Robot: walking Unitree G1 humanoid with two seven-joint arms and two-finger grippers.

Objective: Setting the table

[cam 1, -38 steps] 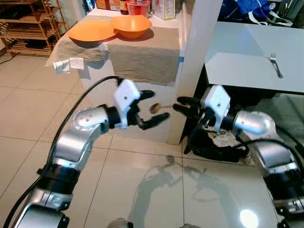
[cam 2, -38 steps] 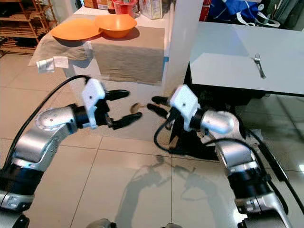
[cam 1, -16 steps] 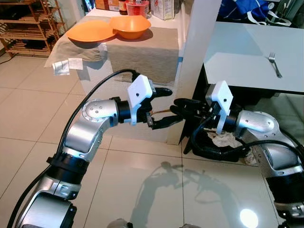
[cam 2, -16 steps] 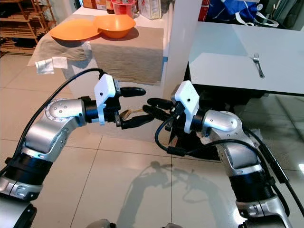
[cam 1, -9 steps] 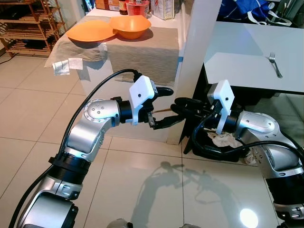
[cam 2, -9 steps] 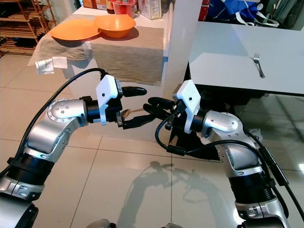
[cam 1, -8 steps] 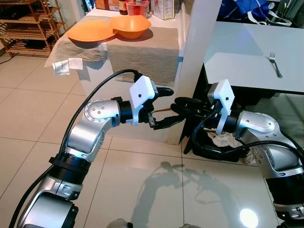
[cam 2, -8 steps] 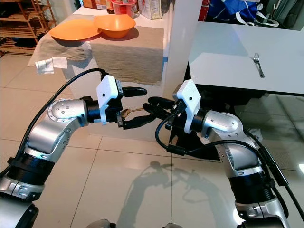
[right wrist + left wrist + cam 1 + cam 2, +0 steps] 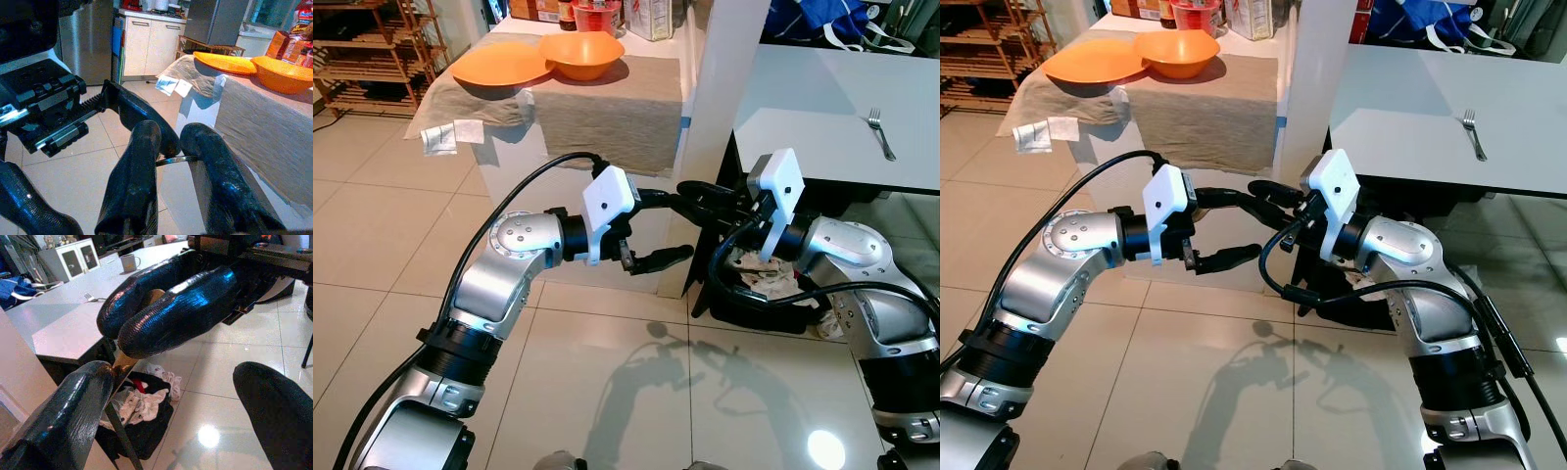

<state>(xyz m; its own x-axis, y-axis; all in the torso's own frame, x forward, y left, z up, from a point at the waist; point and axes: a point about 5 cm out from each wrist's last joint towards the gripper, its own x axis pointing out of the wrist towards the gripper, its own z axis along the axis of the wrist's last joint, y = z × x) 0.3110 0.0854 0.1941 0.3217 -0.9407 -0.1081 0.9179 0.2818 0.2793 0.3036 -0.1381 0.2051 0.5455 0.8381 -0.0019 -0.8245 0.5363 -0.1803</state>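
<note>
Handover in mid-air: left hand (image 9: 658, 227) stands spread and released, while right hand (image 9: 705, 204) pinches the spoon (image 9: 175, 159) between both hands, before the white surface (image 9: 822, 108). Withdraw leftward only once the grip is firm. Spoon's long axis appears roughly level, spanning hand to hand.

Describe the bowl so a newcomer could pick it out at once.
Look left of the white pillar to the counter draped in a beige cloth. Two orange dishes sit on top, edges meeting. The orange bowl is the deeper, rounder one nearer the pillar; the orange plate beside it is wide and shallow.
</note>
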